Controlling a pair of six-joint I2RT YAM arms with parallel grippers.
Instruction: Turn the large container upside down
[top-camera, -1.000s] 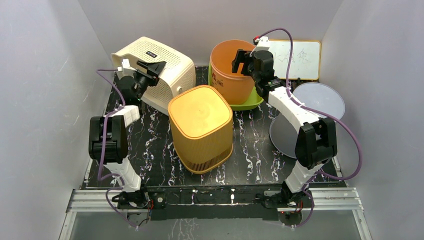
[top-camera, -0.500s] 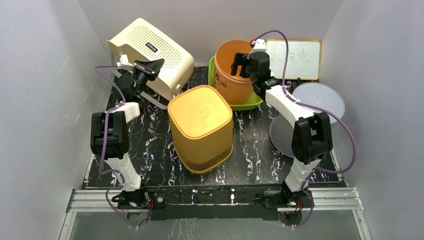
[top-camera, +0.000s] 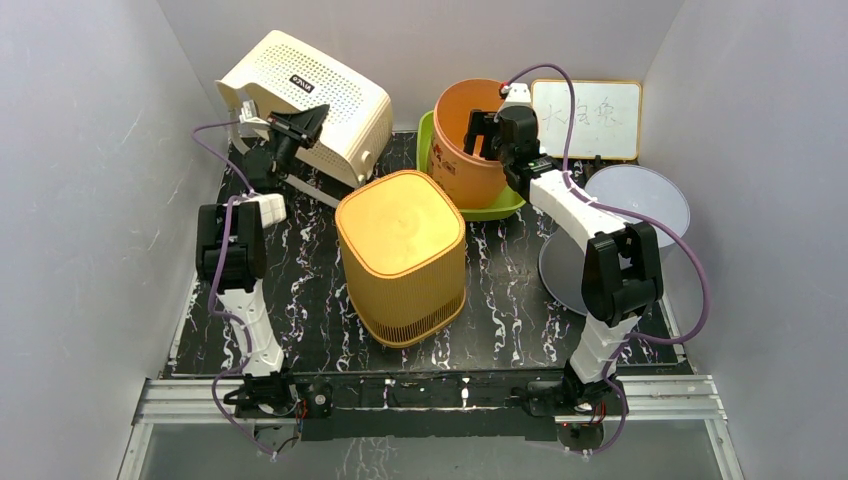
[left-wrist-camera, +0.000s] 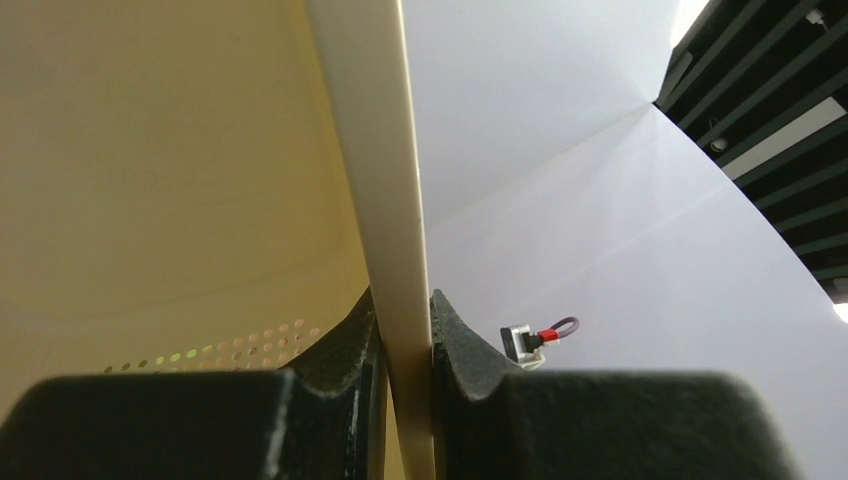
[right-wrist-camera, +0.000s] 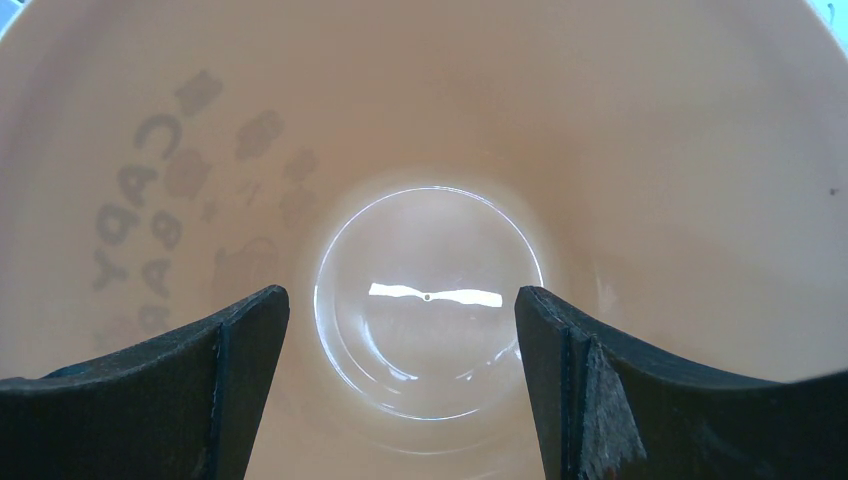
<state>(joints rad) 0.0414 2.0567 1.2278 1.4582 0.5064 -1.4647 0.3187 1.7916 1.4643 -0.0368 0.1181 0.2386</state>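
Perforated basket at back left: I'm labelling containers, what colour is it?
The basket is cream with small holes; clearest in the top external view.

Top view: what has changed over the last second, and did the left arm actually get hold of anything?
The left gripper closed on the rim of the cream container and raised that edge, tipping the container up and toward the back wall. The right gripper stayed open at the orange bucket's mouth, drifting only slightly. The yellow basket, grey plate and whiteboard did not move.

Both my arms reach far forward.
Left gripper pinched tight, tilted upward; right gripper pointing down, jaws spread wide.
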